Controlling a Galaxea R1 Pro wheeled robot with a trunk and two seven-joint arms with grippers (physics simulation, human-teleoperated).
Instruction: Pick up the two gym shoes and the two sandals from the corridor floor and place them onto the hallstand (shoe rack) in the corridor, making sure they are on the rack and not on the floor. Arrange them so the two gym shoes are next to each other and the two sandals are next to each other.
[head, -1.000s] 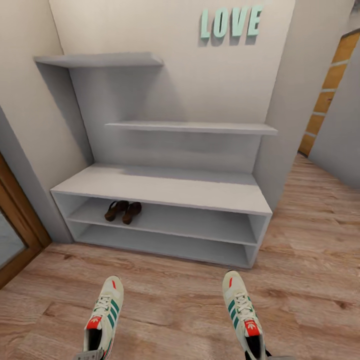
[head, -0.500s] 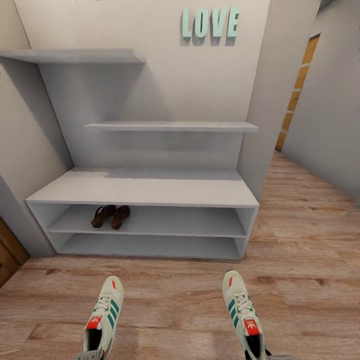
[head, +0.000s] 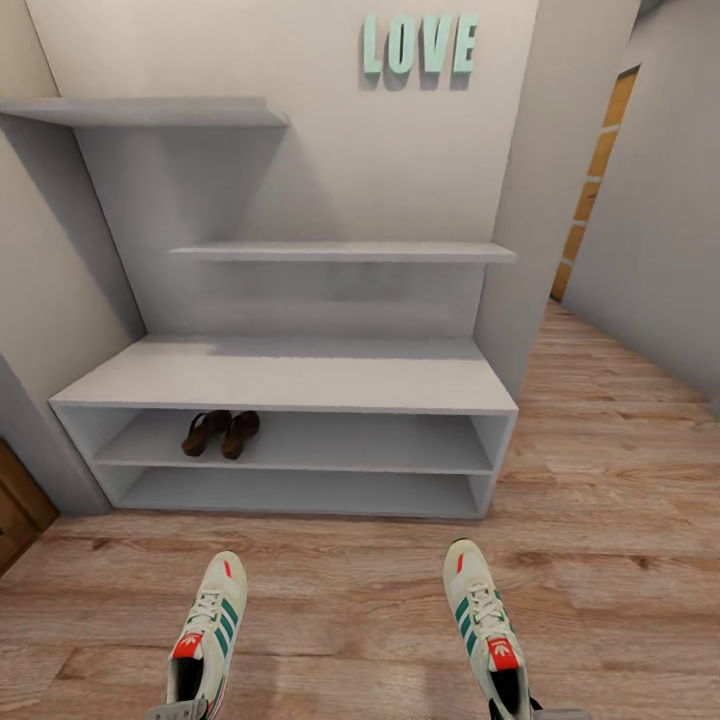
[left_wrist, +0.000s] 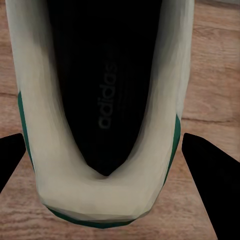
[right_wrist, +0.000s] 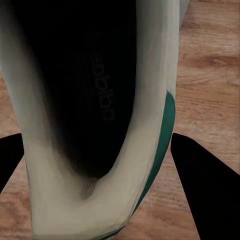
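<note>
Sandals (head: 220, 434) sit paired at the left end of the rack's (head: 290, 375) upper shelf, and each sneaker, left (head: 207, 632) and right (head: 483, 626), hangs over the floor (head: 620, 500), jaws clamped on its heel. Best bet: drive closer, then set both side by side on the free shelf, toes inward.

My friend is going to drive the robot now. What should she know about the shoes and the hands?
Left hand: fingers on either side of the left sneaker's heel; I can't tell if it is squeezing.
Right hand: the same at the right sneaker.
Both sneakers point toward the shoe rack, far apart from each other, over the wood floor.
Done: both sandals sit side by side on the rack's middle shelf, at its left end.
Left: put both sneakers on the rack, next to each other.
</note>
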